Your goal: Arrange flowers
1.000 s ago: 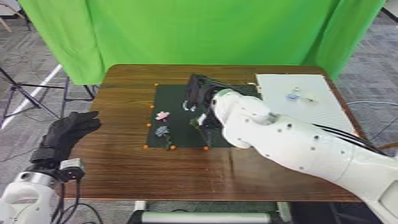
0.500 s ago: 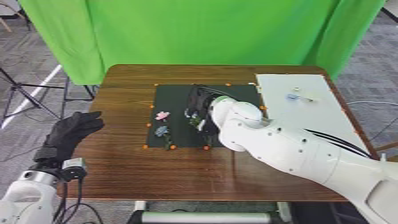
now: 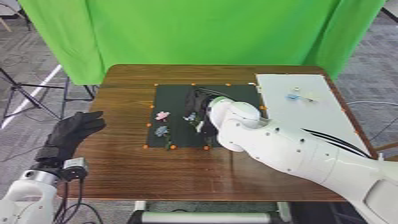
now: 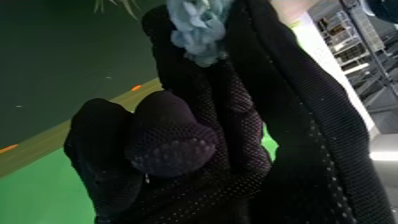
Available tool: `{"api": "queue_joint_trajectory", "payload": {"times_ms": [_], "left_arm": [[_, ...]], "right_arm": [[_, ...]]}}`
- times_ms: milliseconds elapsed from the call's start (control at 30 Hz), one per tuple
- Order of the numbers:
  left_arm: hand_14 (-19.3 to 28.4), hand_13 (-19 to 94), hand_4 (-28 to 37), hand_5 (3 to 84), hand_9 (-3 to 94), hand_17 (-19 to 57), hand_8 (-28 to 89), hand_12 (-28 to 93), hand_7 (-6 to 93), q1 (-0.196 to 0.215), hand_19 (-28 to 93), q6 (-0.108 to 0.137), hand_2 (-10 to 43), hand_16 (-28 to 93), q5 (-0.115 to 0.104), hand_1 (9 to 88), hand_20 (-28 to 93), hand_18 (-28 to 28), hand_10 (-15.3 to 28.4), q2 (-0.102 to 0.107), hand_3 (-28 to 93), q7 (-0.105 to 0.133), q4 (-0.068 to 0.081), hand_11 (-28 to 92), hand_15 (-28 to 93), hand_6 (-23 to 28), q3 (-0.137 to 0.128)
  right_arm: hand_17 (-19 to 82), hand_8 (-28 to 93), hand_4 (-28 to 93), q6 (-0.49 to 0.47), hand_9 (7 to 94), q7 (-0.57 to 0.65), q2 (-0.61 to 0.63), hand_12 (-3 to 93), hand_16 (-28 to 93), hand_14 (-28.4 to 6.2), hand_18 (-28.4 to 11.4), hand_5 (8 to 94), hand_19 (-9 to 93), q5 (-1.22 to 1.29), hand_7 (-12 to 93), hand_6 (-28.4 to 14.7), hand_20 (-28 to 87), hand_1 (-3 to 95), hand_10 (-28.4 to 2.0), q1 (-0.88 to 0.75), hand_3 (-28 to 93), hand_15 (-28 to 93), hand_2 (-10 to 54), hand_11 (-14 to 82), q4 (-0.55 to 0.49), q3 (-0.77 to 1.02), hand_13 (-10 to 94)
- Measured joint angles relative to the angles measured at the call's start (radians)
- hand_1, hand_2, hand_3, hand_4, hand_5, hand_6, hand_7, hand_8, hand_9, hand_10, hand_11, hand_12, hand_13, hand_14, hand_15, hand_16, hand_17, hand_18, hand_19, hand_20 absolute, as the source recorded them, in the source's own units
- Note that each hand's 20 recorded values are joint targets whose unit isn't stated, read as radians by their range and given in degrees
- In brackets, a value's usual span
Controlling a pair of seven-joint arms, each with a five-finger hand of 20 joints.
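Over the dark mat (image 3: 229,91) is my right hand (image 3: 202,101), with a blue flower (image 3: 190,118) at its left side. In the right wrist view, the pale blue bloom (image 4: 200,29) lies between the fingers of my right hand (image 4: 233,172), which are bent around it; its stem is hidden. A pink flower (image 3: 162,115) and another blue flower (image 3: 162,131) lie on the mat's left part, apart from the hand. My left hand (image 3: 75,131) is open beside the table's left edge.
On the brown table (image 3: 124,172), a white board (image 3: 306,112) at the right holds a small pale blue flower (image 3: 293,96) and a whitish one beside it. Orange markers (image 3: 173,147) edge the mat. Behind the table hangs a green curtain (image 3: 213,32).
My right hand and forearm have shifted slightly, and the blue bloom beside the hand has come into clearer sight. The left arm and the flowers on the mat's left part stay put.
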Motion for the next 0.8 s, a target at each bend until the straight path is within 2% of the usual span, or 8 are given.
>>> {"api": "queue_joint_trajectory", "payload": {"times_ms": [233,433,600,800], "left_arm": [[19.8,37,-28.2,46.8,47.2,7.2,-7,10,17.5,0.000,10,-0.001,12.4,-5,0.000,25.2,12,11.7,16.4,0.000,61,0.000,0.000,21,20,4.5,0.000],[19.8,37,-28.2,46.8,47.2,7.0,-7,10,17.4,0.000,10,-0.004,12.1,-5,0.000,25.4,12,11.9,16.3,0.000,61,0.000,0.000,21,20,4.5,0.000],[19.8,37,-27.9,46.7,47.2,7.0,-7,10,17.5,-0.001,10,-0.006,11.6,-5,0.001,25.5,12,12.1,16.3,0.000,61,0.000,0.000,21,20,4.4,0.000],[20.0,37,-27.7,46.6,47.2,6.9,-7,10,17.6,-0.001,10,-0.008,11.1,-4,0.001,25.6,12,12.1,16.3,0.000,61,0.000,0.000,21,20,4.3,0.000]], "right_arm": [[61,7,-11,-0.005,72.1,0.000,0.000,21.8,32,-2.0,-15.6,68.0,93,-0.006,14,-1.3,66,54.5,-13.7,0.002,56,70,-9.5,13.5,0.000,0.000,86],[61,4,-13,-0.055,68.6,0.002,-0.001,20.8,32,-2.3,-15.4,65.9,93,-0.011,14,-0.2,64,50.6,-14.6,0.002,60,69,-9.5,12.0,0.001,0.005,85],[61,-7,-13,-0.100,63.6,0.008,-0.001,18.9,31,-2.5,-14.9,61.8,93,-0.010,13,1.3,61,47.2,-16.4,0.002,63,67,-9.5,8.6,0.002,0.013,86],[60,-7,-13,-0.126,58.1,0.014,-0.001,16.3,30,-2.8,-14.9,56.8,93,-0.008,11,1.6,57,45.0,-17.6,0.001,64,65,-9.5,7.4,0.002,0.027,86]]}}
